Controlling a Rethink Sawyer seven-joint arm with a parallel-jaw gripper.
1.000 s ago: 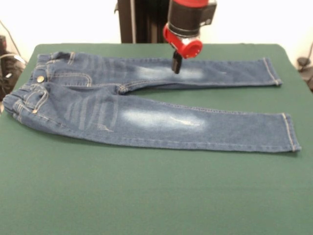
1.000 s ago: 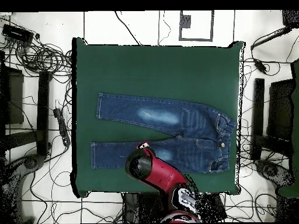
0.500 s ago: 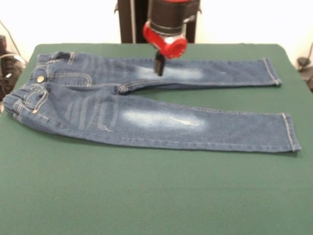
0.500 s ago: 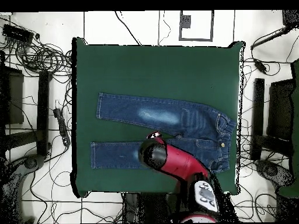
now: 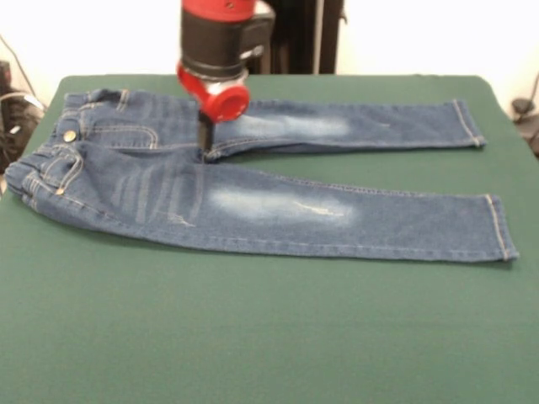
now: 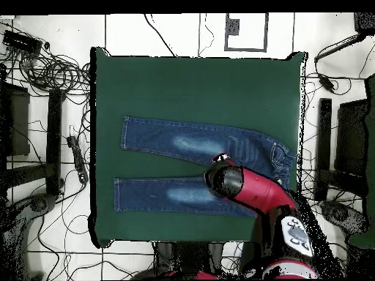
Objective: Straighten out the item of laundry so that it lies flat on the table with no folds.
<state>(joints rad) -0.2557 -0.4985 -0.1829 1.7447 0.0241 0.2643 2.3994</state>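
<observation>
Jeans (image 5: 253,202) lie nearly flat on the table (image 5: 269,337), both legs spread; waistband looks slightly bunched. Hand (image 5: 205,135) hovers at crotch, grip unclear.

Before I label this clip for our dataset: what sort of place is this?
Likely a robotics lab. A red arm works over a green table that holds only jeans, and loose cables lie on the tiled floor around it.
</observation>
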